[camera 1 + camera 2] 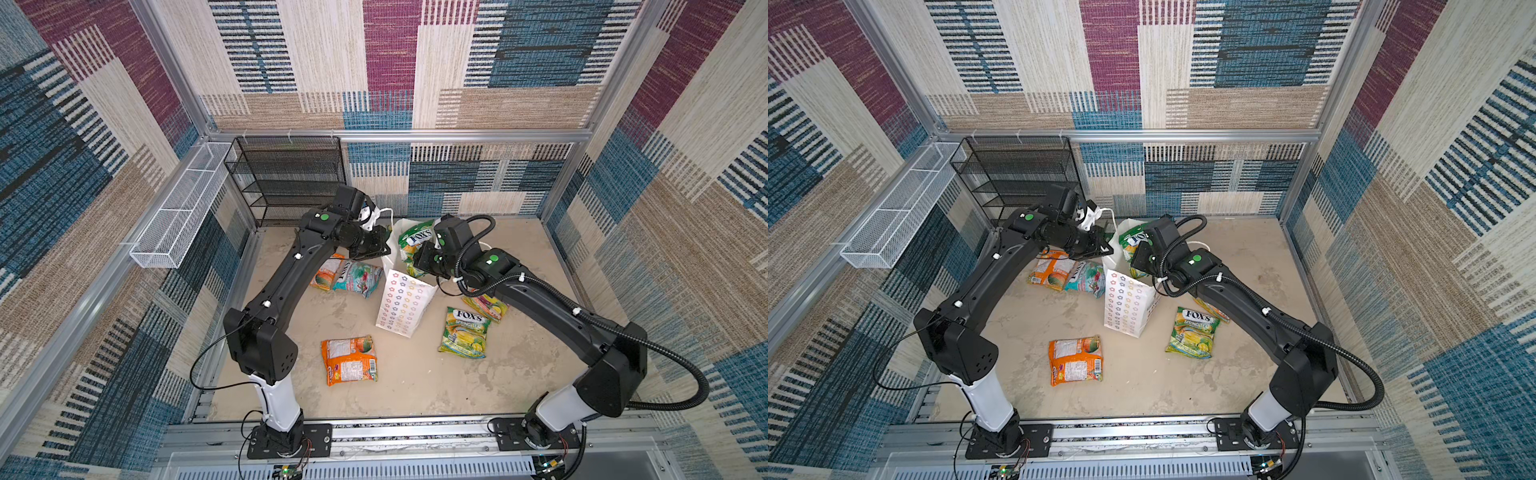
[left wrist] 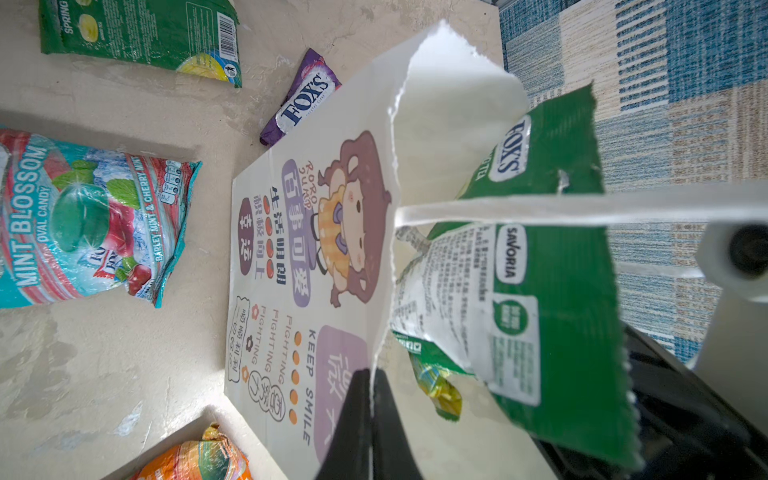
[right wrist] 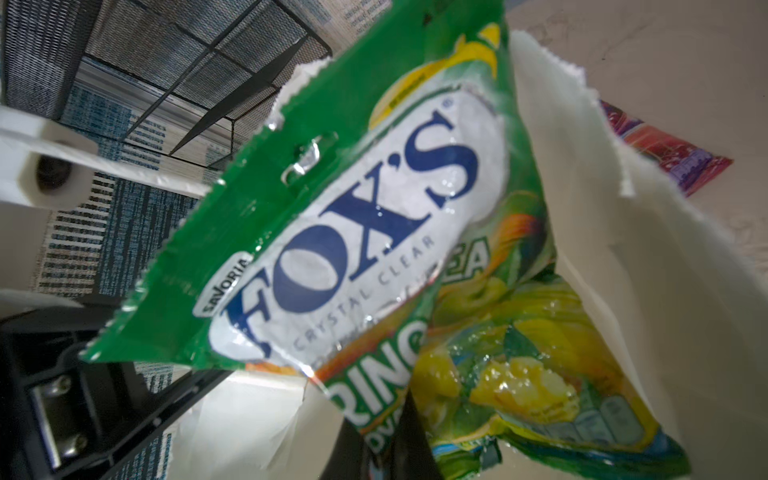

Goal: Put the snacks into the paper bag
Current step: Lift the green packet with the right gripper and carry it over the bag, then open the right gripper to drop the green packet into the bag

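The left pincer (image 2: 371, 386) is clamping the paper bag's (image 1: 405, 305) rim mid-bench, and the right pincer (image 3: 384, 432) is gripping a green packet (image 3: 353, 232) half inside the mouth. I'd be lowering it deeper before releasing.

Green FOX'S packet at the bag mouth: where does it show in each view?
Top view: centre, green packet sticking out of the paper bag.
Top view: same spot, centre.
Left wrist: right half of the picture, its back showing.
Right wrist: fills the centre, logo side showing.
Shared landmark: the bag's jagged white rim beside the packet.
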`<state>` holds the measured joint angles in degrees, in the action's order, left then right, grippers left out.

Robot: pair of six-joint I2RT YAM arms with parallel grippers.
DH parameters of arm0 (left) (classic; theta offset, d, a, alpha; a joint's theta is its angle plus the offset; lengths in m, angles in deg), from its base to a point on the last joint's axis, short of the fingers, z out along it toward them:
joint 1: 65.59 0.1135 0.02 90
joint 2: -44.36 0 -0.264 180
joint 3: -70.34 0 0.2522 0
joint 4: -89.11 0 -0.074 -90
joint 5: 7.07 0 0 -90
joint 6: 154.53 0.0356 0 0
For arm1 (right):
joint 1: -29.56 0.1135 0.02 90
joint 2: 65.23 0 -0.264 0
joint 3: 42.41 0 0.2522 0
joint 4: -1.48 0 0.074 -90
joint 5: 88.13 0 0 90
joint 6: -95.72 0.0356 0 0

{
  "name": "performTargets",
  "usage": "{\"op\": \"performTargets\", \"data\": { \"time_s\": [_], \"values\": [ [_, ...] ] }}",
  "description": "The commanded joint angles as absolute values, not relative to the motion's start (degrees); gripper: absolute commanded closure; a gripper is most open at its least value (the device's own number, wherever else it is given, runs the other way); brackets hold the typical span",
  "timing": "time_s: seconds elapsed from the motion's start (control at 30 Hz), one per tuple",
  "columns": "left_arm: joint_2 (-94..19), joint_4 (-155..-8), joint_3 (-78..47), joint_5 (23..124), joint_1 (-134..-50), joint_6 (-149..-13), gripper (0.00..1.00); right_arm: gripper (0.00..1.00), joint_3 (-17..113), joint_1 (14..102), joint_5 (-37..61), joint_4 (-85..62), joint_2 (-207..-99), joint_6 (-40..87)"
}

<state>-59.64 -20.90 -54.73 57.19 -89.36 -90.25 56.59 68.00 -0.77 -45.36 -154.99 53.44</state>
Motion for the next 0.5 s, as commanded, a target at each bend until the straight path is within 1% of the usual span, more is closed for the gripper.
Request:
{"op": "performTargets", "data": {
  "time_s": [0.0, 0.13, 0.23, 0.33, 0.4, 0.47],
  "values": [
    [-59.0, -23.3, -54.4, 57.3, -89.4, -90.9, 1.00, 0.96, 58.4, 67.9, -5.5, -47.5, -156.5, 52.4],
    [-57.7, -24.8, -53.2, 57.3, -89.4, -91.2, 1.00, 0.91, 57.7, 67.9, -7.2, -46.8, -156.7, 52.5],
    [-57.0, -25.6, -52.4, 57.3, -89.4, -91.4, 1.00, 0.73, 55.4, 67.8, -6.8, -44.5, -155.6, 52.8],
    [-56.5, -25.8, -52.1, 57.5, -89.5, -91.7, 1.00, 0.63, 53.4, 67.9, -5.5, -40.7, -153.6, 51.4],
    [-55.9, -25.8, -51.8, 58.7, -89.5, -91.7, 1.00, 0.53, 53.0, 67.8, -3.0, -38.1, -152.5, 50.9],
    [-55.8, -25.8, -51.5, 59.9, -89.5, -91.7, 1.00, 0.51, 53.3, 67.9, 0.4, -36.0, -151.5, 50.8]
  ]
}}
